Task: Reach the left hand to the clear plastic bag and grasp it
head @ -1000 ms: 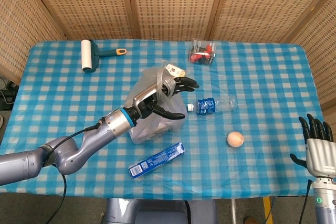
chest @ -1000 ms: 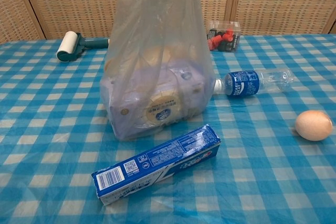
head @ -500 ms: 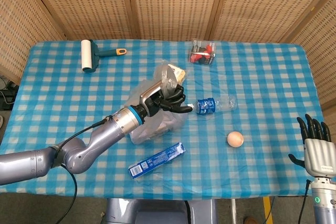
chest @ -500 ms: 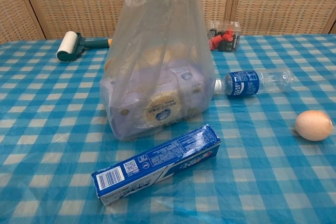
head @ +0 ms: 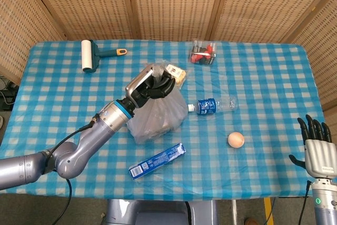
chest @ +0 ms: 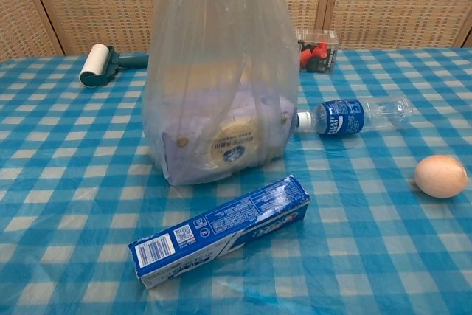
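The clear plastic bag (head: 157, 114) stands mid-table with a purple-white packet inside; in the chest view the bag (chest: 221, 86) rises tall, its top bunched out of frame. My left hand (head: 148, 86) has its fingers curled around the gathered top of the bag and holds it. That hand does not show in the chest view. My right hand (head: 318, 148) hangs off the table's right front corner, fingers spread, holding nothing.
A blue box (head: 157, 160) lies in front of the bag. A water bottle (head: 216, 105) lies to its right, an egg (head: 236, 139) nearer the front. A lint roller (head: 88, 55) sits at the back left, a clear box of red items (head: 203, 52) at the back.
My left hand's fingers have curled in around the bag's top and drawn back to the left. The bag's neck is pulled up and left, and the packet inside has tilted.
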Robot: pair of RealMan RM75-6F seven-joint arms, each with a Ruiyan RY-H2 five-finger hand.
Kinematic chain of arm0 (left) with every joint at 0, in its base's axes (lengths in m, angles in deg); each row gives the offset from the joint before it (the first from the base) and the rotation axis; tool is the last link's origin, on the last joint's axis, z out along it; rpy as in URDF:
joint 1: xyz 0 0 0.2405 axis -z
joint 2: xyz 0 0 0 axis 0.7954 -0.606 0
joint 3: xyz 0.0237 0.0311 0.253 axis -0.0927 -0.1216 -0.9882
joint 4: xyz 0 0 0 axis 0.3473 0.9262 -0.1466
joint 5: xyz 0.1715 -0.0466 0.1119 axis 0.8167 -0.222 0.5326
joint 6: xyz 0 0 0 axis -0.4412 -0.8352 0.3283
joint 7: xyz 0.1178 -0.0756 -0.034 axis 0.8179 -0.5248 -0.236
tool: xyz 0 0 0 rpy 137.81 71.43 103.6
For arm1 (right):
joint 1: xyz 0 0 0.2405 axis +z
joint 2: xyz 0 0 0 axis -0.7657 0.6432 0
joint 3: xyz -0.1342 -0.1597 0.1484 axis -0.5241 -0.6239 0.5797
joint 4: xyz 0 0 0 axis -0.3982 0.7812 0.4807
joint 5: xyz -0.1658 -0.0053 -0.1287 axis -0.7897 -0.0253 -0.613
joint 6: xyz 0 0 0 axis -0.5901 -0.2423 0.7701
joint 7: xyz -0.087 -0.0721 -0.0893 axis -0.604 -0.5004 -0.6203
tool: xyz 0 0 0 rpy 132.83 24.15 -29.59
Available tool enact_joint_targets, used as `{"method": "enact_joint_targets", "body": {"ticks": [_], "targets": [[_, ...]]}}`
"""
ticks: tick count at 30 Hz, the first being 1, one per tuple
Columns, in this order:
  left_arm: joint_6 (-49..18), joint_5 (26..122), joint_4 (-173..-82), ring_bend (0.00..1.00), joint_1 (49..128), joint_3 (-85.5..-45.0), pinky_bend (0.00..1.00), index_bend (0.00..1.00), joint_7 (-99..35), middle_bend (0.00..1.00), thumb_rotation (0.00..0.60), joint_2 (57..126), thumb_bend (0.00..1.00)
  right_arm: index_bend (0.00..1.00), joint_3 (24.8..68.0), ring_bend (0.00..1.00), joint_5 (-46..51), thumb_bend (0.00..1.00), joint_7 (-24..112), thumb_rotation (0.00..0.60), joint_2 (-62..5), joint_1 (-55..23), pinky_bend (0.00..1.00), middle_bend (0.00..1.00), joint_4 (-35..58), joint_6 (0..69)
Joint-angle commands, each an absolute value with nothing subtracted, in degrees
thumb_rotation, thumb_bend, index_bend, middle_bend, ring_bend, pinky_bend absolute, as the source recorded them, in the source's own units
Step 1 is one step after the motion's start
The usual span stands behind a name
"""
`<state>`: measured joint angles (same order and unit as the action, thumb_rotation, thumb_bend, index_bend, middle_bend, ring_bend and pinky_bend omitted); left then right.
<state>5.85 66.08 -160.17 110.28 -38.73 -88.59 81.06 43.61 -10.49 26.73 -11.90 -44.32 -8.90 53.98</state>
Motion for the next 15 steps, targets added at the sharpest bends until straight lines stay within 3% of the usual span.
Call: {"method": "enact_joint_targets", "body": {"ticks": [1, 10, 15], "targets": [[3.51, 64.08, -162.76, 0.98, 109.16, -36.37, 1.0, 1.0, -86.09, 1.0, 0.6, 78.65, 1.0, 0.0, 43.56, 0.0, -10.55, 0.0, 26.74, 0.6, -11.91, -44.31, 0.0, 0.0, -8.93, 53.98], [0.24, 57.91, -169.9, 0.98, 108.28, -29.46, 1.0, 1.0, -80.47, 1.0, 0.6, 71.14, 1.0, 0.0, 43.42, 0.0, -10.75, 0.0, 26.58, 0.6, -11.91, -44.34, 0.0, 0.0, -9.18, 54.16], [-0.36, 54.87, -172.45, 0.98, 108.59, -27.71, 1.0, 1.0, -78.18, 1.0, 0.6, 68.89, 1.0, 0.0, 43.46, 0.0, -10.68, 0.0, 26.66, 0.6, -11.81, -44.33, 0.0, 0.0, -9.26, 54.15]]}}
